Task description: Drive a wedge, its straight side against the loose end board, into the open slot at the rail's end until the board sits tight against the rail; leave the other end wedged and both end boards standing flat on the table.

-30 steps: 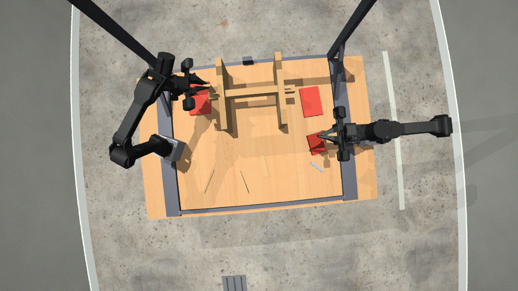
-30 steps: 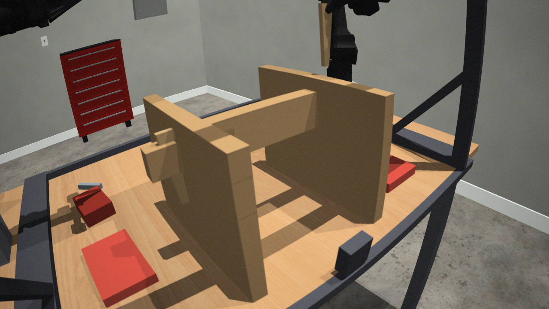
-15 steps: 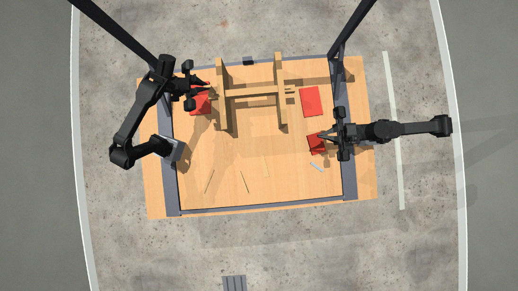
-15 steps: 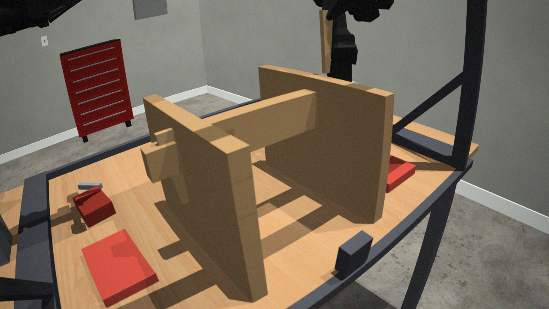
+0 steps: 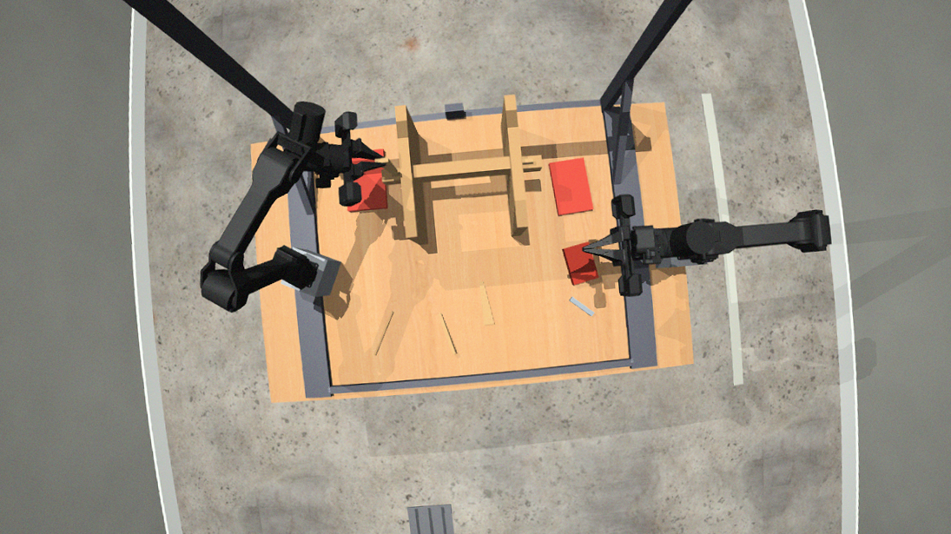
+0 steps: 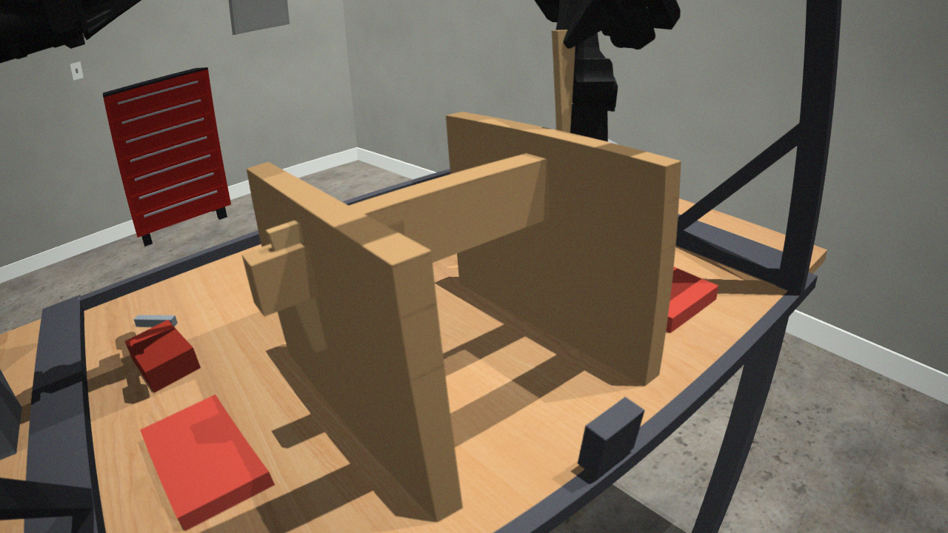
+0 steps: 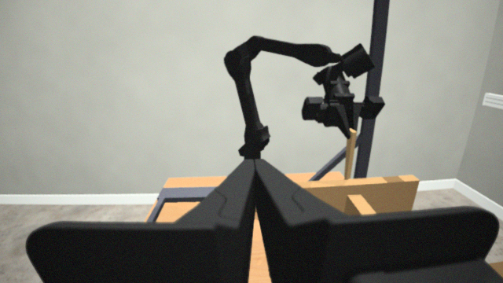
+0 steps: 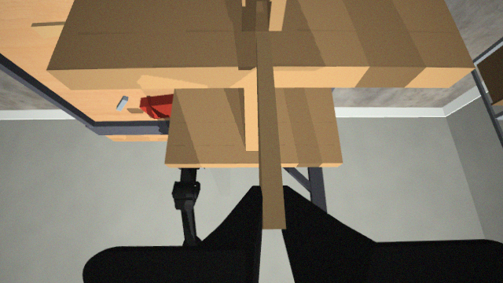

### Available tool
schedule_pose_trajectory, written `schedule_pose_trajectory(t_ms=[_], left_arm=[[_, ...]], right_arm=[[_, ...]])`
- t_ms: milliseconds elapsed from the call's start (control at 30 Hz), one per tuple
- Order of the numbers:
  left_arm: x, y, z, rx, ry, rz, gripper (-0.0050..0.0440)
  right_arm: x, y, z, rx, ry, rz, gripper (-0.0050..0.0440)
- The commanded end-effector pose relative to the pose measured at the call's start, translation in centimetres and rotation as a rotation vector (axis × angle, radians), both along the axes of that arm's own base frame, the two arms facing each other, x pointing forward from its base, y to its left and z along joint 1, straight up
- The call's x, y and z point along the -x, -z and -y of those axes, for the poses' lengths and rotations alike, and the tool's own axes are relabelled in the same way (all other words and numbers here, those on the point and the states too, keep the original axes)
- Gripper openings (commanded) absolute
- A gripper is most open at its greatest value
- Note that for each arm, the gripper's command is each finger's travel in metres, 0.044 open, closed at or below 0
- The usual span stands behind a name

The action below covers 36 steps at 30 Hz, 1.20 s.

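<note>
Against grey walls, over the wooden desk (image 5: 473, 363) (image 6: 218, 297) (image 7: 196, 181) (image 8: 23, 39), gripping the wedge (image 5: 382, 161) (image 6: 563, 79) (image 7: 350, 153) (image 8: 271, 157) upright in the right jaws (image 5: 385, 159) (image 6: 571, 39), outside the loose board (image 5: 409, 201) (image 6: 569, 252) (image 7: 393, 196) (image 8: 157, 47). Left jaws (image 5: 586, 249) pinched shut, nothing between. Both boards upright, rail (image 5: 460, 166) (image 6: 464, 192) (image 7: 361, 204) (image 8: 251, 118) spanning; far board (image 5: 516, 198) (image 6: 371, 371) (image 8: 220, 153) apparently wedged. Pick-up done, then! Still to do: line up straight side to board, enter the slot (image 8: 262, 13), drive down tight. Final fit impossible to tell yet.
</note>
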<state>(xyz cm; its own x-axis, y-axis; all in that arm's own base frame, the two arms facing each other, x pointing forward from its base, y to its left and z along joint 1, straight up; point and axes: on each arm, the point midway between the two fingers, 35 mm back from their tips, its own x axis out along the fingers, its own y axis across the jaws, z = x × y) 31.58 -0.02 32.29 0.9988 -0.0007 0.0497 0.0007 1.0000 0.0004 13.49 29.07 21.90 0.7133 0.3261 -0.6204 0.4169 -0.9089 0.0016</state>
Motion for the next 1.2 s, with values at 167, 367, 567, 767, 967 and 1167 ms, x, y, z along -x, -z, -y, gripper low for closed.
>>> schedule_pose_trajectory(t_ms=[167,367,567,767,967,1167], left_arm=[[0.1,-1.3,0.0,0.0,0.001,0.028,-0.005],[0.1,-1.3,0.0,0.0,0.001,0.028,-0.005],[0.1,-1.3,0.0,0.0,0.001,0.028,-0.005],[0.1,-1.3,0.0,0.0,0.001,0.028,-0.005],[0.1,-1.3,0.0,0.0,0.001,0.028,-0.005],[0.1,-1.3,0.0,0.0,0.001,0.028,-0.005]], right_arm=[[-0.1,0.4,0.1,-0.024,0.005,0.0,0.001],[-0.1,1.2,0.0,-0.007,0.004,-0.002,0.001],[-0.1,1.7,-0.1,-0.011,0.003,-0.002,0.001],[-0.1,1.0,-0.2,-0.037,0.004,0.002,0.001],[-0.2,0.8,-0.2,-0.04,0.006,0.004,0.001],[-0.1,1.4,0.1,-0.03,0.006,0.003,0.001]])
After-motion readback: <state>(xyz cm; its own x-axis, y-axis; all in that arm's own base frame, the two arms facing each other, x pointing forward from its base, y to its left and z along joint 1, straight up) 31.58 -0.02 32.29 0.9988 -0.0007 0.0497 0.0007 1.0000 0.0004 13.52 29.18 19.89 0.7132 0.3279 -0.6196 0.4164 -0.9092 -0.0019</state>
